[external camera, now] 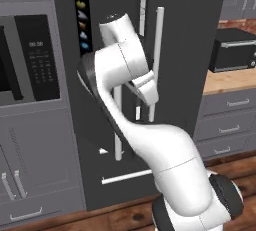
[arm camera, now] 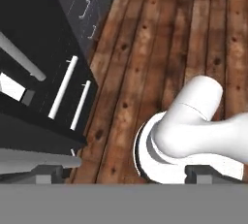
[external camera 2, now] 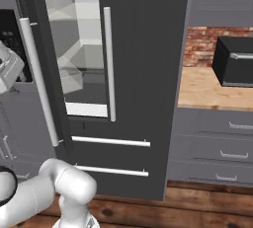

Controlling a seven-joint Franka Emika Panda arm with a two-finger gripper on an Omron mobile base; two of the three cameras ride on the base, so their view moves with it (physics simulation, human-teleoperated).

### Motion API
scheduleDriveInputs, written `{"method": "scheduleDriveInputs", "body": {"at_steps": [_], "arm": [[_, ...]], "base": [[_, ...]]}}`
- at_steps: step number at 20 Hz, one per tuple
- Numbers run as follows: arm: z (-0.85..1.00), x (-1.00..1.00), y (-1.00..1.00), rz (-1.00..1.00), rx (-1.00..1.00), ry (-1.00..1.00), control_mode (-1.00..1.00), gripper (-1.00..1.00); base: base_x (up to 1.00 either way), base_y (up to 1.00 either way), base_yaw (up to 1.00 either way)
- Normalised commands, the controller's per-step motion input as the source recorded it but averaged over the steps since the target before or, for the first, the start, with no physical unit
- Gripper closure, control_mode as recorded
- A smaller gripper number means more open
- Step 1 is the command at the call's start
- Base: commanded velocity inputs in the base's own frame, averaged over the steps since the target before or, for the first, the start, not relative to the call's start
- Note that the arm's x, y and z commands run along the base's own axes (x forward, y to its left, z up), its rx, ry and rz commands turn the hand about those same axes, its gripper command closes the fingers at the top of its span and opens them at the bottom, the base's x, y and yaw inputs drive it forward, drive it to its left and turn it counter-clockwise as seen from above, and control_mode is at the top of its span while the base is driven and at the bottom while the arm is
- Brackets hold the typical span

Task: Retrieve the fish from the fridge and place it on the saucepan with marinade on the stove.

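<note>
Your fingers [arm camera: 124, 173] stand wide open with nothing between them, pointing down at the wooden floor [arm camera: 145, 48]. To the left of them you have the fridge [arm camera: 29, 63], its left door [external camera 2: 42, 74] swung ajar on white shelves, its two drawer handles [arm camera: 70, 94] close by. The fish cannot be made out inside.

Tall dark grey double-door fridge [external camera 2: 143, 49], silver bar handles, white interior; brown knotted plank wood floor [arm camera: 160, 39]; red brick wall [external camera 2: 200, 44]; black countertop toaster oven [external camera 2: 234, 61]; pale wood counter [external camera 2: 202, 91]; grey drawers [external camera 2: 220, 148]
</note>
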Motion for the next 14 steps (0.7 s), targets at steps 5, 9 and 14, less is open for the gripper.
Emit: {"method": "scheduleDriveInputs", "body": {"at_steps": [5, 9, 14], "arm": [[-0.06, 0.40, -0.93, 0.19, 0.71, 0.00, -1.00, -1.00], [-0.25, 0.65, -0.71, 0.17, 0.53, 0.00, -1.00, -1.00], [-0.30, 0.79, -0.61, 0.08, 0.46, -0.02, -1.00, -1.00]], "base": [[0.00, 0.00, 0.00], [0.00, 0.00, 0.00], [0.00, 0.00, 0.00]]}}
